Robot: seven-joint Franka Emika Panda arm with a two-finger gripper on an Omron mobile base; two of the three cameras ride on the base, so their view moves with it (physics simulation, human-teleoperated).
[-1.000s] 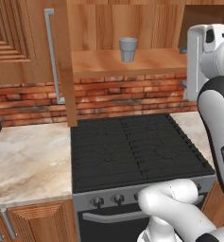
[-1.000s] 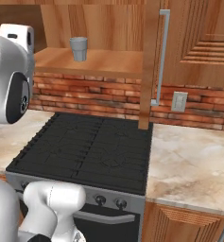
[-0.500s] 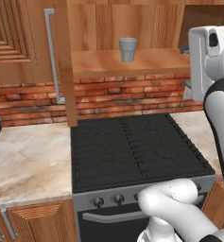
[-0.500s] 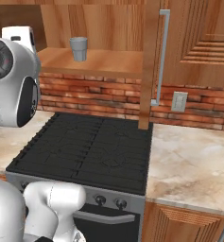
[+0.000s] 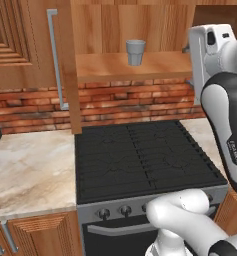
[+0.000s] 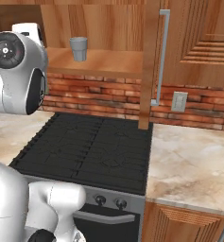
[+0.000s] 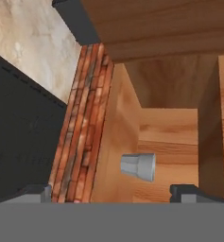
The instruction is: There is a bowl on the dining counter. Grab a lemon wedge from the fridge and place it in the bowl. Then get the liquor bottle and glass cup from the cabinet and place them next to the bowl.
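A grey glass cup (image 5: 135, 52) stands upright on the shelf of the open wooden cabinet (image 5: 140, 67) above the stove; the right base view shows the cup (image 6: 78, 48) there too. In the hand view, rolled sideways, the cup (image 7: 138, 166) lies well ahead of my gripper (image 7: 114, 193), beyond its widely spread fingertips (image 7: 38, 191), and apart from them. The gripper is open and holds nothing. My hand (image 5: 206, 47) hangs to the right of the shelf at about the cup's height. The bowl, lemon wedge, liquor bottle and fridge are out of view.
The cabinet door (image 5: 25, 45) stands swung open at the left, with a long grey handle (image 5: 55, 60). Below are a black stove top (image 5: 140, 160), a brick backsplash (image 5: 130, 100) and marble counters (image 5: 25, 170) on both sides. A wall outlet (image 6: 178, 101) sits at the right.
The arm's upper links and hand have shifted a little toward the cabinet shelf. The cup has not moved and the gripper has stayed open.
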